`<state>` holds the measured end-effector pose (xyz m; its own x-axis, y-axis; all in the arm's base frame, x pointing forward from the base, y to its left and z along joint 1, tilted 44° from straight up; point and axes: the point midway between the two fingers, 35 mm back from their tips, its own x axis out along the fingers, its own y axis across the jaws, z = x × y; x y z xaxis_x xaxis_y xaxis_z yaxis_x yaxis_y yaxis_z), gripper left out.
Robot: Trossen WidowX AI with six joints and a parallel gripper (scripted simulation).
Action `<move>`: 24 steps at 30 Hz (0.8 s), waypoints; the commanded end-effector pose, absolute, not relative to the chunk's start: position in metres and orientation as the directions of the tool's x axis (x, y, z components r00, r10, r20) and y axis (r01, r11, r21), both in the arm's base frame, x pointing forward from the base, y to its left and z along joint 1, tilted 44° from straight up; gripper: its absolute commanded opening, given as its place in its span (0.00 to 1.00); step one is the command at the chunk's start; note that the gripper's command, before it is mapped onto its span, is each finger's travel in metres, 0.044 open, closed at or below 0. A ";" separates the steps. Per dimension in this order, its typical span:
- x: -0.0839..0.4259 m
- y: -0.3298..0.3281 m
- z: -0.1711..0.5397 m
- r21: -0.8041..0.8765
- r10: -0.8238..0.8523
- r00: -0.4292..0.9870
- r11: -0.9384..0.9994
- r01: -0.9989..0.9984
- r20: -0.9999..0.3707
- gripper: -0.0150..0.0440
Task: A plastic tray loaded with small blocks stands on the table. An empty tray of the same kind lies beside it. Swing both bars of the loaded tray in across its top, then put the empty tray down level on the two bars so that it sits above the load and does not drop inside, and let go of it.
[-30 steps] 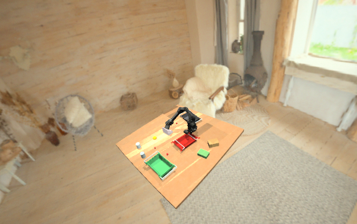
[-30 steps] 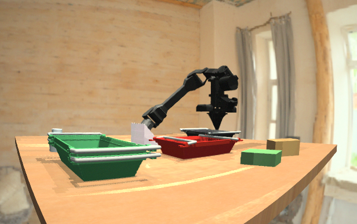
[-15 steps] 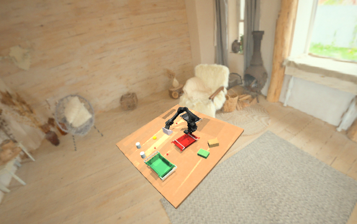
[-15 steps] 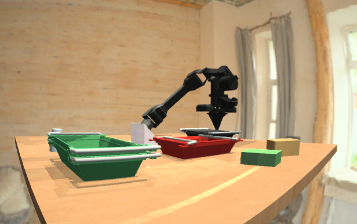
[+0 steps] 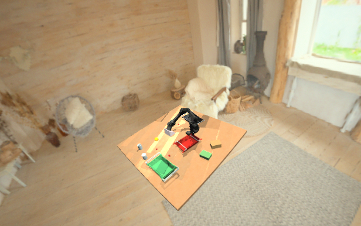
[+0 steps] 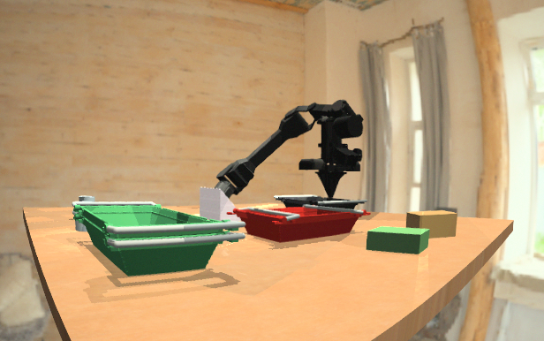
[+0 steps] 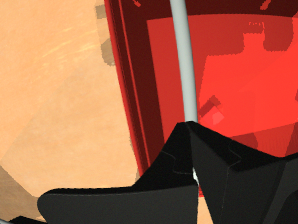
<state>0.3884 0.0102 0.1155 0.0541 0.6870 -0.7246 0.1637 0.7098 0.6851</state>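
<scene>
A red tray (image 5: 187,143) (image 6: 305,231) stands on the table, with a small reddish shape inside in the wrist view. Its left bar (image 5: 181,145) (image 6: 267,213) and its right bar (image 6: 336,209) (image 7: 184,65) both lie across its top. A black tray (image 6: 291,202) stands behind it; whether it holds anything is hidden. My gripper (image 5: 188,133) (image 6: 331,198) (image 7: 185,129) is shut, fingertips together, pointing down over the back end of the red tray's right bar. The bar runs on under the fingertips, and nothing shows held between them.
A green tray (image 5: 161,167) (image 6: 163,260) stands at the front left, with bars at its ends; two bars show one above the other at its near end. A green block (image 5: 205,154) (image 6: 397,242) and a tan block (image 5: 215,144) (image 6: 434,224) lie right. Two grey cylinders (image 5: 139,146) (image 5: 144,156) stand left.
</scene>
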 end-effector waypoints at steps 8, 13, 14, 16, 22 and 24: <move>0.388 0.010 0.115 0.685 0.687 0.054 0.710 0.164 -0.725 0.25; 0.388 0.010 0.115 0.685 0.687 0.054 0.710 0.164 -0.725 0.25; 0.388 0.010 0.115 0.685 0.687 0.054 0.710 0.164 -0.725 0.25; 0.388 0.010 0.115 0.685 0.687 0.054 0.710 0.164 -0.725 0.25; 0.388 0.010 0.115 0.685 0.687 0.054 0.710 0.164 -0.725 0.48; 0.388 0.009 0.117 0.685 0.687 0.054 0.710 0.164 -0.725 0.57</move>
